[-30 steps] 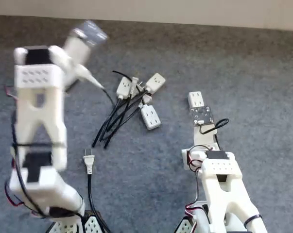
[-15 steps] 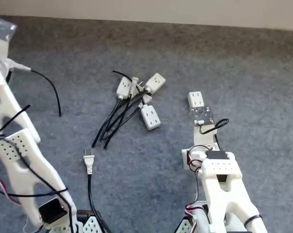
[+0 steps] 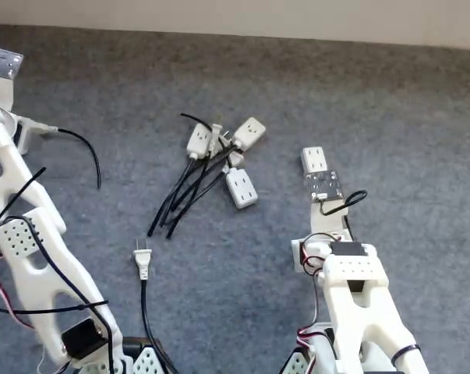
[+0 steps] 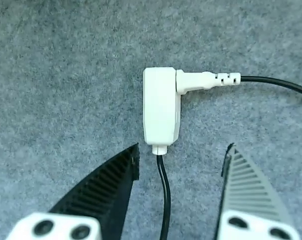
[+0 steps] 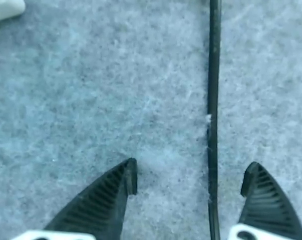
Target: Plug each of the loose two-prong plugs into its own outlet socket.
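Grey carpet [image 3: 390, 101] lies under both spread-open claws: the left gripper [image 4: 183, 152] hovers over a white outlet socket [image 4: 161, 106], the right gripper [image 5: 191, 169] over a black cord [image 5: 213, 75].

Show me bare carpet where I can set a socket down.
Widest free patch: grey carpet right of the lone white outlet block. Also bare between the loose white two-prong plug and the right arm. Crowded: the tangle of white sockets and black cords.
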You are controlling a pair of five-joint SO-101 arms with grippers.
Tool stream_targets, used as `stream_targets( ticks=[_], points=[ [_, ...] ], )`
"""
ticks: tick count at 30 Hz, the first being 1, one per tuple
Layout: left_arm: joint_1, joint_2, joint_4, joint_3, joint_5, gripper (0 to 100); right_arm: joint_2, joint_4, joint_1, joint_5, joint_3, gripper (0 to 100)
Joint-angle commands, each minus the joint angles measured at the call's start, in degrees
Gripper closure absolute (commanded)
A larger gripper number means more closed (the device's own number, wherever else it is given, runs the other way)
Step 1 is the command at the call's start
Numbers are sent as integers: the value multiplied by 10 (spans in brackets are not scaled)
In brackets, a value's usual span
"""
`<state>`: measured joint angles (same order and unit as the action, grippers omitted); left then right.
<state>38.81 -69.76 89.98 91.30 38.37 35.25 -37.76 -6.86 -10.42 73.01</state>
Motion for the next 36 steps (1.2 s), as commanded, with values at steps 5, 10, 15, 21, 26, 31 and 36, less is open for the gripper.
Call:
stream_targets(
  ticks=[5, 10, 15, 21, 26, 31, 36],
  points=[
    [-58, 46, 106, 39, -8, 730, 20, 10, 2, -1, -2, 675],
    [-116, 152, 131, -80, -135, 730, 20, 10, 2, -1, -2, 675],
    [-230, 305, 128, -397, -114, 730, 20, 10, 2, -1, -2, 675],
    [-364, 390, -17, -567, -71, 730, 20, 9, 4, -1, -2, 675],
    [-398, 359, -169, -569, -138, 730, 20, 7, 6, -1, -6, 675],
    [-451, 354, -178, -568, -142, 730, 20, -7, 32, -1, -8, 675],
    [-516, 383, -63, -568, -29, 731, 20, -7, 33, -1, -8, 675]
  ],
)
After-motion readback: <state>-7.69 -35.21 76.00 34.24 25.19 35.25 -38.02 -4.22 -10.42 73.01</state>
